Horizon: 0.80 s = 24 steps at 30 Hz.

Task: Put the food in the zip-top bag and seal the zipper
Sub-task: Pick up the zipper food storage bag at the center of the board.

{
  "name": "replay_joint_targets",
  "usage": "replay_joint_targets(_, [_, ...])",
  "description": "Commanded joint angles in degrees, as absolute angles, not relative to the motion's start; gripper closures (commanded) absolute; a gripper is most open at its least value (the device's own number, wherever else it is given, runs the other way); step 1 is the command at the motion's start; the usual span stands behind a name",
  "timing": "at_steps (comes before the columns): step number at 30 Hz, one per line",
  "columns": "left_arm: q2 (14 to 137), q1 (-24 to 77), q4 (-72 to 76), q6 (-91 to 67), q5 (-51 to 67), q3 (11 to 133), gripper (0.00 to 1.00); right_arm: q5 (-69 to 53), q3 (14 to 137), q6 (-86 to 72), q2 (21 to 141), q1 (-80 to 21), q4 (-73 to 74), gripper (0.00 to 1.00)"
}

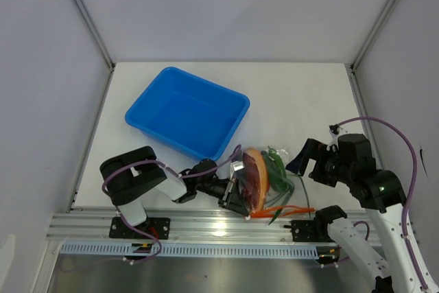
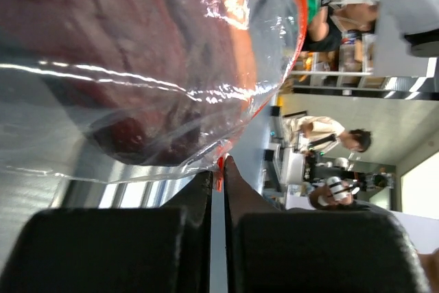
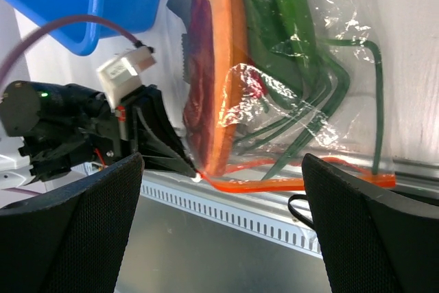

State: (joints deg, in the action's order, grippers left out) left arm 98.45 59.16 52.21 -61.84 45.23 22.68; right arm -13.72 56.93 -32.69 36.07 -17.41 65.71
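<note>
The clear zip-top bag [image 1: 269, 182] lies at the table's near edge, between the two arms. Inside it show the purple-red and orange slice [image 1: 254, 178] [image 3: 214, 87], green pods [image 3: 274, 25] and thin green stalks [image 3: 322, 111]; the rest of the food is hidden. The orange-red zipper [image 1: 285, 211] [image 3: 274, 185] runs along the bag's near side, over the metal rail. My left gripper [image 1: 240, 207] [image 2: 221, 167] is shut on the zipper's left end, beside its white tip [image 3: 197, 177]. My right gripper [image 1: 309, 164] [image 3: 219, 169] stands wide open above the bag, touching nothing.
A blue plastic tray [image 1: 140, 108] sits at the middle left of the table, with nothing showing in it. The slotted metal rail [image 1: 206, 223] runs along the near edge under the zipper. White walls close off both sides and the back.
</note>
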Motion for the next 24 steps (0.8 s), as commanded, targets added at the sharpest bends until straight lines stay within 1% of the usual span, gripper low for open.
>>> replay_joint_targets(1, [98.9, 57.8, 70.5, -67.9, 49.7, 21.4, 0.99, -11.9, 56.5, -30.9, 36.0, -17.2, 64.8, 0.01])
replay_joint_targets(5, [97.1, 57.5, 76.6, -71.3, 51.6, 22.1, 0.99, -10.9, 58.9, -29.3, 37.1, -17.2, 65.0, 0.01])
replay_joint_targets(7, [94.1, 57.4, 75.5, -70.8, 52.7, 23.6, 0.99, -10.7, 60.4, -27.9, 37.6, -17.2, 65.1, 0.01])
replay_joint_targets(9, [90.4, 57.1, 71.4, -68.9, 53.8, 25.9, 0.99, -9.8, 62.5, -26.1, 38.6, -17.2, 65.2, 0.01])
replay_joint_targets(10, [89.1, 57.0, 69.1, -67.9, 54.2, 29.2, 0.99, -9.2, 63.0, -25.7, 39.1, -17.2, 65.3, 0.01])
replay_joint_targets(12, [87.0, 56.7, 62.7, -64.9, 55.0, 31.4, 0.99, -8.0, 64.4, -24.4, 40.4, -17.2, 65.3, 0.01])
replay_joint_targets(13, [84.7, 56.5, 59.8, -63.3, 55.1, 35.0, 1.00, -7.8, 64.7, -23.9, 40.9, -17.1, 65.0, 0.01])
replay_joint_targets(14, [83.5, 56.3, 55.9, -61.1, 55.1, 36.2, 1.00, -7.7, 64.9, -23.6, 41.2, -17.2, 64.6, 0.00])
replay_joint_targets(15, [82.3, 55.9, 45.6, -54.9, 54.8, 37.5, 0.99, -7.6, 65.3, -23.3, 41.5, -17.2, 64.4, 0.00])
replay_joint_targets(17, [78.5, 55.6, 31.7, -46.2, 52.3, 44.7, 1.00, -7.5, 65.8, -22.9, 42.5, -17.2, 63.5, 0.01])
replay_joint_targets(18, [77.7, 55.6, 17.5, -37.7, 50.9, 48.9, 1.00, -7.6, 66.1, -22.8, 42.9, -17.2, 63.2, 0.01])
replay_joint_targets(19, [77.1, 55.5, 12.4, -34.5, 48.8, 50.9, 0.99, -7.7, 66.5, -22.5, 43.6, -17.1, 62.8, 0.01])
replay_joint_targets(22, [75.4, 54.2, 2.4, -28.3, 47.0, 56.4, 0.99, -7.7, 67.1, -22.3, 44.7, -17.1, 62.4, 0.01])
replay_joint_targets(24, [75.1, 52.7, 0.0, -26.0, 46.8, 58.9, 0.99, -8.1, 67.0, -22.2, 45.1, -17.1, 62.1, 0.01])
